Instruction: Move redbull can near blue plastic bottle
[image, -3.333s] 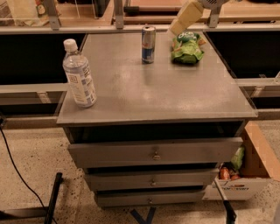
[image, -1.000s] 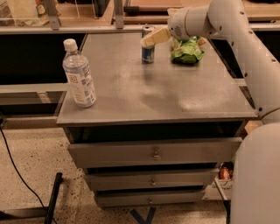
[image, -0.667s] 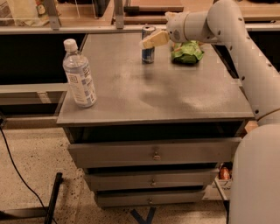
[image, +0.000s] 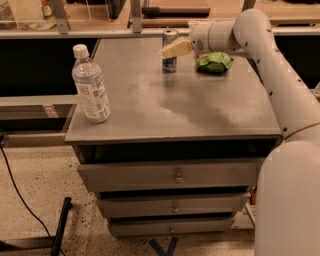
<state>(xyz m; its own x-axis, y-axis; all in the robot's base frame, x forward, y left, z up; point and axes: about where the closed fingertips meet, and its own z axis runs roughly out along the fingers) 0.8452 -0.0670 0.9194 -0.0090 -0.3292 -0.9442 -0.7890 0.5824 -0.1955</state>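
Note:
The redbull can (image: 168, 62) stands upright at the back middle of the grey table top (image: 175, 107). My gripper (image: 175, 48) reaches in from the right and is at the can's upper right side, overlapping it. The blue plastic bottle (image: 91, 86), clear with a white cap and a blue-and-white label, stands upright near the front left corner, well apart from the can.
A green snack bag (image: 214, 62) lies just right of the can, under my forearm (image: 260, 50). The table is a cabinet with drawers (image: 175, 176) below its front edge. A black cable (image: 15, 192) runs over the floor at the left.
My arm came in from the upper right and brought the gripper to the can. Over the last second it has barely moved. The can and the bottle have stayed put.

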